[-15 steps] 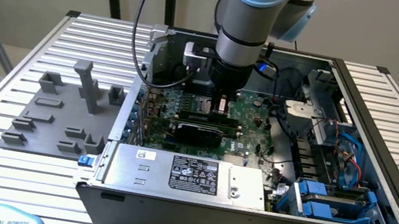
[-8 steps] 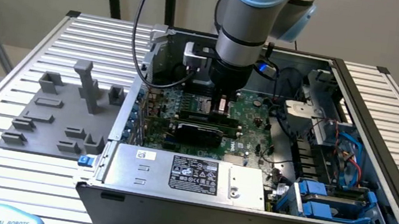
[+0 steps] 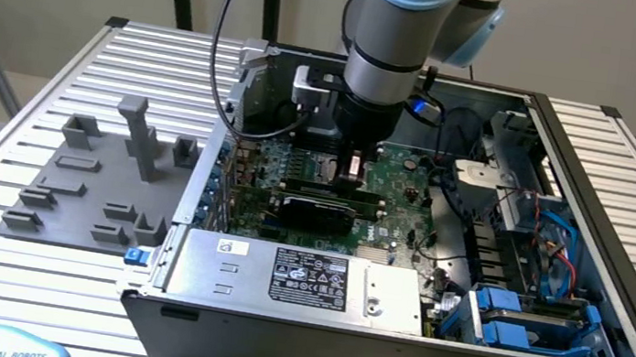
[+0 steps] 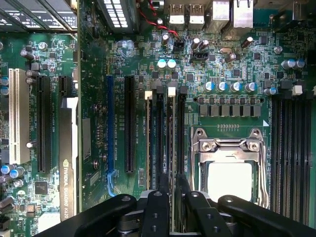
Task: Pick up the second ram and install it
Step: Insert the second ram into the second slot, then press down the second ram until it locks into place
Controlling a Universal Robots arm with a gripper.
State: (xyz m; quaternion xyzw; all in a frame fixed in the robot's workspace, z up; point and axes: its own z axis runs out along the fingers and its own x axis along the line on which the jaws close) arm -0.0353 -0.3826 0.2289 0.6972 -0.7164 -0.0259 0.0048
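The second ram stands on edge in a memory slot of the green motherboard, beside the processor socket; a white latch sits at its far end. My gripper is directly over the stick's near end. Its black fingertips stand on either side of the stick, slightly apart from it, so the gripper is open. In the exterior view, the gripper reaches straight down into the open computer case, just behind the graphics card.
More slots run parallel on both sides of the stick. A silver power supply fills the case front, and blue drive bays with cables sit on the exterior view's right. Grey fixture blocks stand on the slatted table outside the case.
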